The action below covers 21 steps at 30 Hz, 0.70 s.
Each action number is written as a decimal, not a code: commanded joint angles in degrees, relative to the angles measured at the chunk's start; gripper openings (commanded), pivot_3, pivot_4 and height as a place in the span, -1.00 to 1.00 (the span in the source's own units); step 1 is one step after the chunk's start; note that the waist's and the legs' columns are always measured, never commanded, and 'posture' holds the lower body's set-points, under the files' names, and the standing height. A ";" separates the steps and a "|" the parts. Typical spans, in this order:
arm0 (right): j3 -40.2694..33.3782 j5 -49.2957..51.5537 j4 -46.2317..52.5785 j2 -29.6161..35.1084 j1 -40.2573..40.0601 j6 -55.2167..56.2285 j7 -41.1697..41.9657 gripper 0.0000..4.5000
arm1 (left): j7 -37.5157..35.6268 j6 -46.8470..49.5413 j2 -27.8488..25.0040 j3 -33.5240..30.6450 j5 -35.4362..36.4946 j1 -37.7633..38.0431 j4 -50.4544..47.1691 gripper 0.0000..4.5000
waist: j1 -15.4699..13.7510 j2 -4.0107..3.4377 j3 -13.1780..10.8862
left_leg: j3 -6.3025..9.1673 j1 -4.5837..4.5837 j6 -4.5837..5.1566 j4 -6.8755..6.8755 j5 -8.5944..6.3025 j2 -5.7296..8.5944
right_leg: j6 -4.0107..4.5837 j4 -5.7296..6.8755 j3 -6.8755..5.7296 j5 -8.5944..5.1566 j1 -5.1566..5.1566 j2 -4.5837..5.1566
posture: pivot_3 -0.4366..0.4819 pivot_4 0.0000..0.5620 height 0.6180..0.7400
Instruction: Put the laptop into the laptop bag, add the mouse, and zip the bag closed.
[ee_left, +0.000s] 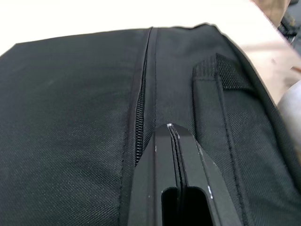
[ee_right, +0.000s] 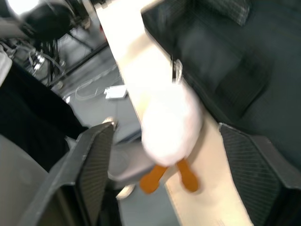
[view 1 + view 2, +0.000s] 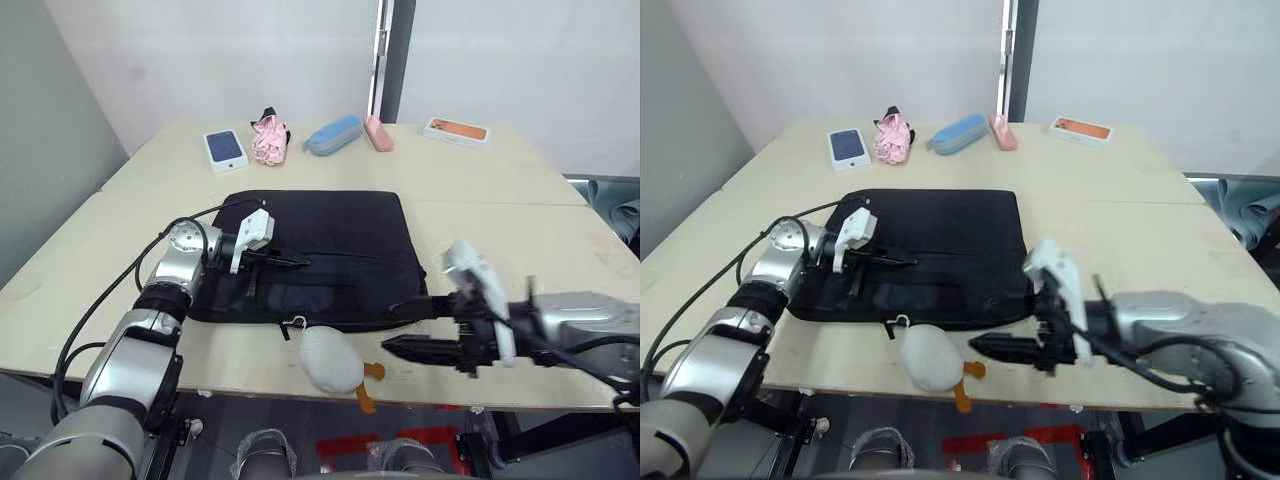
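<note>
One flat laptop bag (image 3: 320, 255), contents unseen

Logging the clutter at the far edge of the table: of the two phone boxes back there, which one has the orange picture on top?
The phone box at the far right of the row, beyond the pink case. The other box, far left, shows a blue phone.

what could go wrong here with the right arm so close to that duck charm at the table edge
The plush duck hangs over the table edge, just ahead of the right gripper's open jaws; reaching forward and closing could grab the duck instead of the laptop bag. The left gripper, jaws shut, rests on the bag beside its zipper; dragging may shift the bag.
</note>
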State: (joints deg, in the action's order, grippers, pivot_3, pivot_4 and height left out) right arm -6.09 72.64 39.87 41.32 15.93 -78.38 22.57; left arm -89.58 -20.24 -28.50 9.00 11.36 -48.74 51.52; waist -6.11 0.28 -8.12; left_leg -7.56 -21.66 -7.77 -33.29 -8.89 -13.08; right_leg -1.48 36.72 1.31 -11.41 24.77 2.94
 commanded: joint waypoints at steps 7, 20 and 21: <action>14.71 -6.30 -9.38 -9.40 7.85 -1.51 -4.25 0.58 | -1.19 -7.55 0.16 1.91 -5.56 0.16 7.43 -1.00 | 0.11 -0.03 0.05 | -0.04 0.58 -0.02 0.19 0.00 0.08 | -0.06 -0.03 0.04 -0.02 -0.50 0.09 | -0.05 -0.47 1.00; 25.40 -20.44 -17.18 -11.64 13.00 1.22 1.90 0.35 | -0.96 -9.76 0.43 1.59 -5.78 1.09 7.57 -1.00 | 0.12 -0.04 0.06 | -0.04 0.58 -0.04 0.31 0.00 0.18 | -0.11 -0.10 0.02 -0.03 -0.52 0.19 | -0.05 -0.47 1.00; 25.77 -20.88 -16.85 -11.27 13.05 1.31 2.89 0.23 | -0.71 -10.15 0.47 1.62 -5.88 1.17 7.50 -1.00 | 0.13 -0.04 0.06 | -0.04 0.58 -0.05 0.31 0.00 0.18 | -0.11 -0.11 0.02 -0.03 -0.52 0.19 | -0.05 -0.47 1.00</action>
State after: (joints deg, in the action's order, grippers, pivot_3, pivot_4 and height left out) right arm 19.37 52.52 22.46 29.65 28.10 -78.03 24.01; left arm -89.57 -30.51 -27.74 9.07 8.84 -49.56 57.02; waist -5.98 0.24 -8.05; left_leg -7.60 -21.09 -7.82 -32.98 -8.89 -12.90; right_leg -1.59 36.60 1.33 -11.44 24.25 3.13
